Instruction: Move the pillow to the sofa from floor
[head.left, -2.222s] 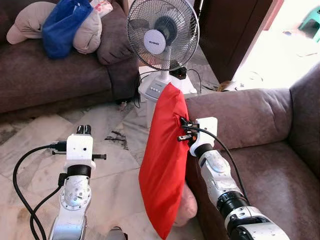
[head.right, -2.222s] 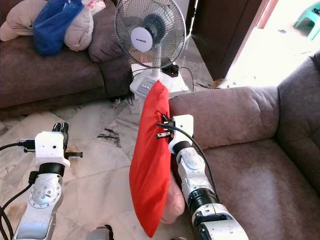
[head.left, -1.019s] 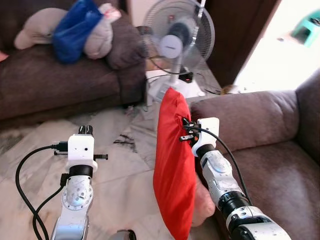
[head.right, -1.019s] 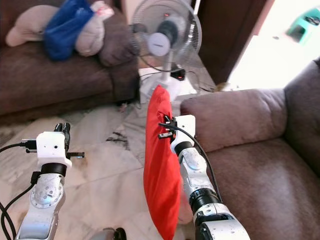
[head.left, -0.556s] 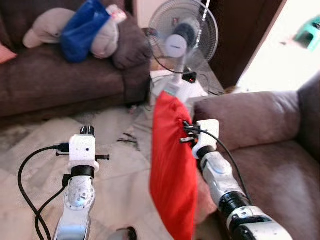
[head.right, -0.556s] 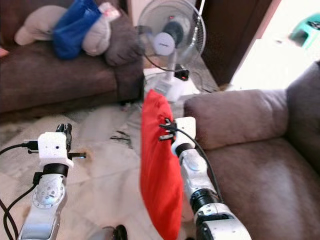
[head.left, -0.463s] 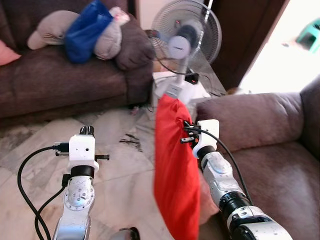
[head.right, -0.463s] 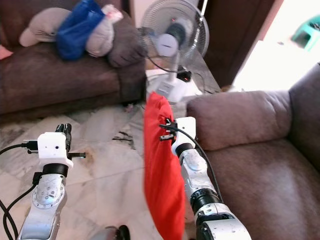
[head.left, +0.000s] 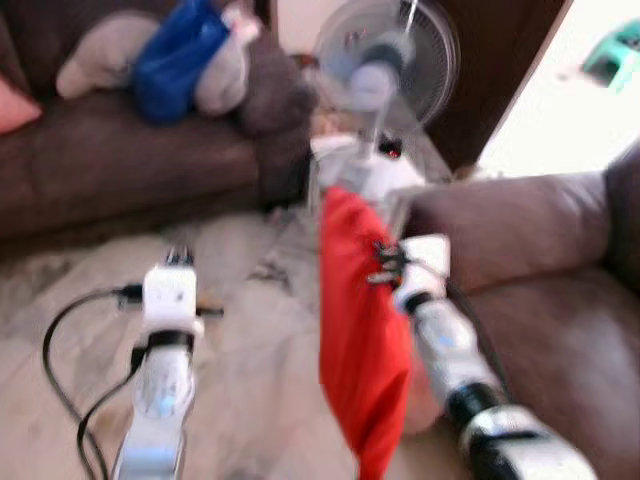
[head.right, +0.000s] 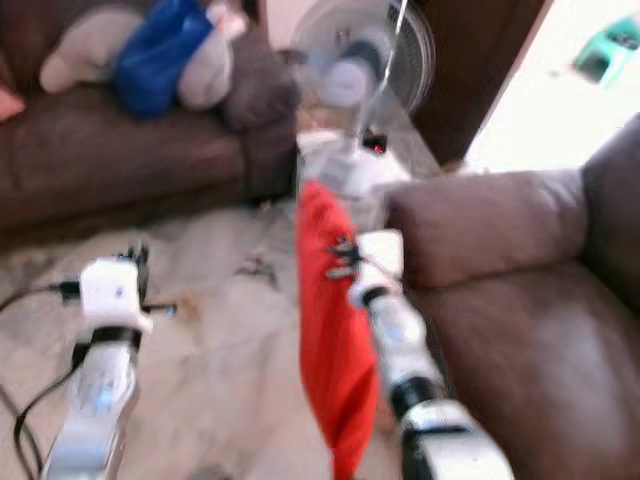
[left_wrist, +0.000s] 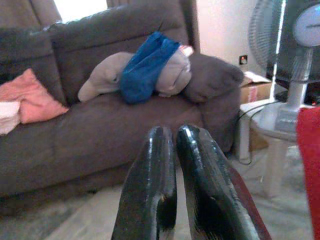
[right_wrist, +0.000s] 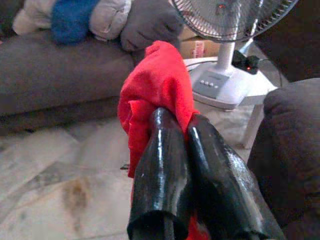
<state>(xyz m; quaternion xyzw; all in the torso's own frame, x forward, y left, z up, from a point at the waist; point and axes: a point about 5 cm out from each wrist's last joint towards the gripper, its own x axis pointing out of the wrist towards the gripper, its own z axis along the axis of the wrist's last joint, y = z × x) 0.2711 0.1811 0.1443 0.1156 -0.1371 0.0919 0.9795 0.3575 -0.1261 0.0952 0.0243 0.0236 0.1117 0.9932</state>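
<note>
Head views blurred. R arm reaches fwd and up from lower right, forearm angled toward the middle, wrist raised. Right gripper (right_wrist: 182, 125) is clamped on a bunched top corner of the red pillow (head.left: 362, 340); both black fingers (right_wrist: 162, 165) pressed close together with red fabric squeezed between the tips. Pillow hangs lengthwise from that pinch, off the floor, its long body dropping down along the inner side of the R forearm. It hangs just beside the armrest (head.left: 510, 225) of the near brown sofa (head.left: 560, 330), over marble floor (head.left: 250, 400), not yet on the seat.

L arm is held out fwd on the left, forearm roughly straight ahead, white wrist block up, black cable (head.left: 70, 350) looping off it. Left gripper (left_wrist: 172, 150) grips nothing; fingers pressed nearly together, thin gap only, pointing at the far sofa (left_wrist: 75, 130).

Beyond the pillow: white standing fan (head.right: 365, 70) on its base, between the two sofas, w/ cable at its foot. Far sofa along the back left carries a blue bag (left_wrist: 145, 67) lying over a beige pillow (left_wrist: 105, 75), a dark grey cushion (left_wrist: 212, 75) next to them at the fan end, and a pink cushion (left_wrist: 27, 97) at the other end. Dark door (head.left: 500, 70) behind the fan; bright floor past it w/ a teal stool (head.left: 615, 55) far right.
</note>
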